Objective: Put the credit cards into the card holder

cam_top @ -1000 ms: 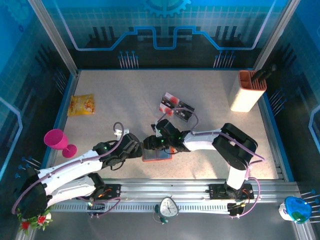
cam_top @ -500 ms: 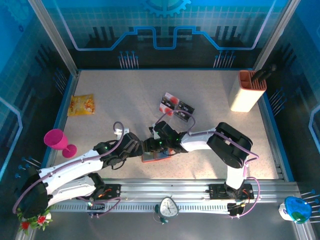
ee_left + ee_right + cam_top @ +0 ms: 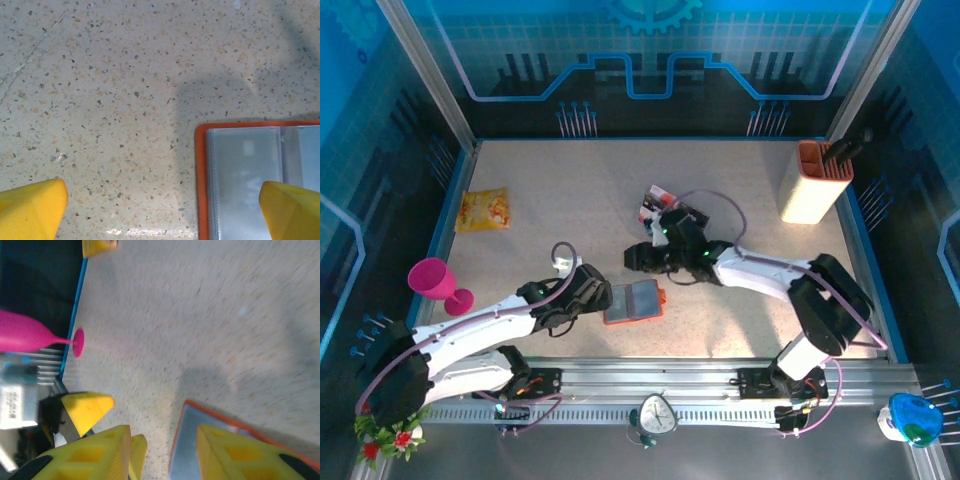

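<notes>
Plainly, the card holder (image 3: 633, 301) lies open and flat on the speckled table (image 3: 550, 190), towards the near edge, with its grey-clear pockets facing up inside an orange-red border. The left gripper (image 3: 600, 298) sits at its left edge. In the left wrist view that gripper (image 3: 160, 215) is spread wide with nothing between its yellow fingertips (image 3: 30, 207) — one tip is over bare table and the other over the card holder (image 3: 250, 175), so the jaws straddle the wallet's left border.

The right gripper (image 3: 634, 258) is just behind the card holder and apart from it. From the right wrist its two yellow fingers (image 3: 100, 455) stand partly apart with an empty gap between them, pinching nothing. Beyond them a corner of the card holder (image 3: 186, 440) shows, with one yellow tip of the left gripper beside it.

The credit cards (image 3: 658, 203) lie further back near the middle of the table, black with red and white markings, partly covered by the right arm's wrist; how many there are I cannot tell.

Off to the left a pink goblet (image 3: 432, 278) stands by the table's edge and a yellow packet (image 3: 482, 210) lies behind it. A cream-and-orange container (image 3: 813, 185) stands at the far right corner — something dark sticks out of its top.
</notes>
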{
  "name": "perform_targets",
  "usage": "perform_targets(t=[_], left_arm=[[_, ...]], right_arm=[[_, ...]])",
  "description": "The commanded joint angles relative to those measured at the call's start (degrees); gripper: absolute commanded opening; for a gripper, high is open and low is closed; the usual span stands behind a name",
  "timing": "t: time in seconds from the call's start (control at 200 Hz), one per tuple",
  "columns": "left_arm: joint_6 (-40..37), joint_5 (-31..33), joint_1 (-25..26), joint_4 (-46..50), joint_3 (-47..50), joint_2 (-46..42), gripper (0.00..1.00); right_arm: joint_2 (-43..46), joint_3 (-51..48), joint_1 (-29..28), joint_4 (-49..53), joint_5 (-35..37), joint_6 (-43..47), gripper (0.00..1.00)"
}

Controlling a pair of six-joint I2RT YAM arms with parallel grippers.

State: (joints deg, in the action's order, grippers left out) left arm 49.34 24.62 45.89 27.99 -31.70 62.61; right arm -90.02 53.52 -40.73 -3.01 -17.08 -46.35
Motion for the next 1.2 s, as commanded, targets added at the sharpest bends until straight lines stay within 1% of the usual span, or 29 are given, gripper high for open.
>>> perform_targets(t=[0.0, 0.11, 0.205, 0.325, 0.53, 0.66, 0.85, 1.196], left_arm=[[-1.20, -0.11, -0.27, 0.33, -2.16, 1.09, 0.99], [-1.02, 0.03, -0.25, -0.51, -1.88, 1.59, 0.99], [-0.91, -0.10, -0.27, -0.89, -2.13, 1.89, 0.99], [-1.42, -0.26, -0.27, -1.17, -2.40, 2.39, 0.99], [-2.25, -0.10, -0.27, -1.23, -3.75, 4.81, 0.99], [-2.65, -0.10, -0.23, -0.57, -4.93, 5.73, 0.99], [-2.82, -0.40, -0.21, -0.65, -5.21, 6.21, 0.99], [-3.12, -1.35, -0.27, -0.63, -6.23, 7.77, 0.99]], right_arm=[[4.08, 7.34, 4.09, 15.24, 3.74, 11.63, 0.41], [3.45, 15.62, 6.46, 27.93, 10.71, 22.04, 0.41], [1.93, 20.57, 8.10, 34.12, 16.11, 29.19, 0.41], [-0.04, 24.57, 9.39, 38.54, 22.57, 34.95, 0.41], [-5.61, 29.69, 10.20, 44.66, 27.83, 41.43, 0.39], [-9.40, 32.11, 10.35, 47.41, 30.03, 44.25, 0.35], [-12.65, 32.76, 10.33, 47.74, 32.54, 45.89, 0.28], [-15.68, 32.19, 10.33, 46.52, 35.09, 46.53, 0.28]])
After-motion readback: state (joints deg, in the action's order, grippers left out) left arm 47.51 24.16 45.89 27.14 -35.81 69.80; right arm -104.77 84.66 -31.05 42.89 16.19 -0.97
